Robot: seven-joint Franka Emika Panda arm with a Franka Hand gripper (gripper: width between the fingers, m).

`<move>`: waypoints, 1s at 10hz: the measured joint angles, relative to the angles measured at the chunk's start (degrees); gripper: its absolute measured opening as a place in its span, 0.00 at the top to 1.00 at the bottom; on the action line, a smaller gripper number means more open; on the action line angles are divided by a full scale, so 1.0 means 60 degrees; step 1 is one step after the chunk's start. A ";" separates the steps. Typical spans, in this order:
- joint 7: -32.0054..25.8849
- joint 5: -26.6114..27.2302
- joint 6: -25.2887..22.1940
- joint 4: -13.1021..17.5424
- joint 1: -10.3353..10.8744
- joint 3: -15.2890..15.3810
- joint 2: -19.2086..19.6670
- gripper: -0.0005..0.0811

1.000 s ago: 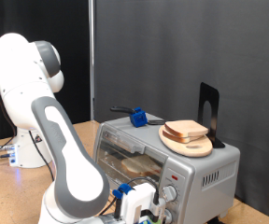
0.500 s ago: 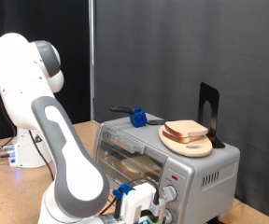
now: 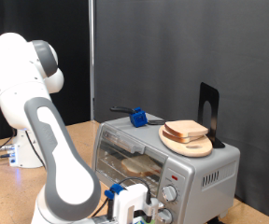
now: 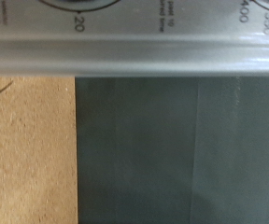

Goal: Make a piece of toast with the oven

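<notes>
Exterior view, left to right: the gripper (image 3: 142, 207) is seen low at the oven (image 3: 162, 159) front near the knobs; finger spread cannot be told. Two slices of bread are noted on a wooden plate (image 3: 192, 146) atop the oven.

1. Wrist view: dial markings on the oven (image 4: 134, 19) front panel, at the frame's top edge. "20" reads near upper centre-left.
2. "400" and "350" read at upper right.
3. Small print at upper left and upper centre: too blurred.
4. Exterior view: no readable text.
</notes>
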 joint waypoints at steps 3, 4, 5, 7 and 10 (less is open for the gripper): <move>-0.0275 0.0312 0.0462 -0.0464 -0.0042 0.0010 -0.0146 0.19; -0.0207 0.0360 0.0742 -0.0674 0.0008 0.0026 -0.0287 0.16; -0.0047 0.0388 0.0982 -0.0874 0.0074 0.0050 -0.0469 0.16; 0.0182 0.0555 0.1163 -0.1153 0.0104 0.0103 -0.0760 0.16; 0.0336 0.0717 0.1180 -0.1402 0.0081 0.0115 -0.1031 0.16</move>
